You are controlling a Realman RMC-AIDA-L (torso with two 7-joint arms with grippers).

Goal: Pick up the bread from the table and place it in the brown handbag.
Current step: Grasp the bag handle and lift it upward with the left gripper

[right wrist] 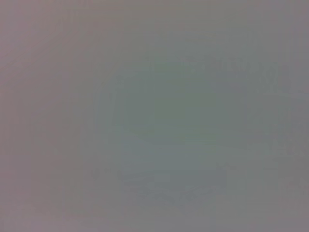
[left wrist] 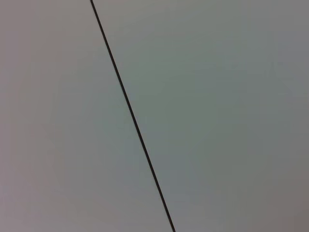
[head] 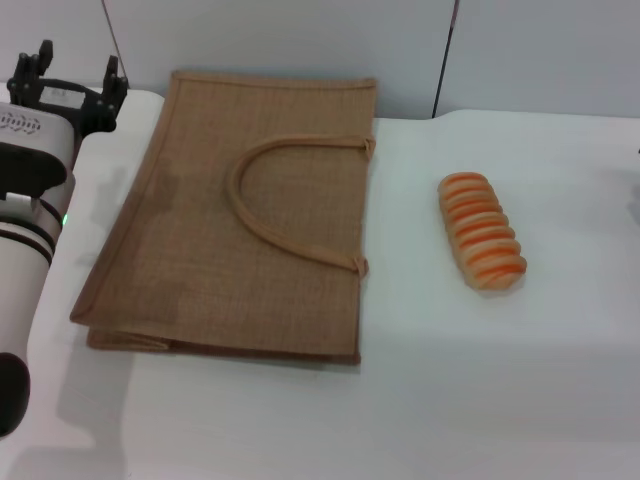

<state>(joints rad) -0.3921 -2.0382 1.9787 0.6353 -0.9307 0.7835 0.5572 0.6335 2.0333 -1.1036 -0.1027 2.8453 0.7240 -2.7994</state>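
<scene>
**Bread untouched, bag lying shut**

The biggest risk is the brown handbag (head: 235, 215): it lies flat at 9 o'clock on the white counter (head: 500, 400), its mouth seemingly closed, so a loaf could slide off rather than go in. The bread (head: 481, 243), a pale oblong loaf with orange-brown ridges, sits at 3 o'clock, well apart from the bag. The left claw (head: 70, 75) hangs at 10 o'clock with fingers spread, empty. The right claw is out of view.

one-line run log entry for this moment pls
bread: on table, untouched | brown handbag: lying flat left of bread | left pincer: parked far left | right arm: unseen
</scene>
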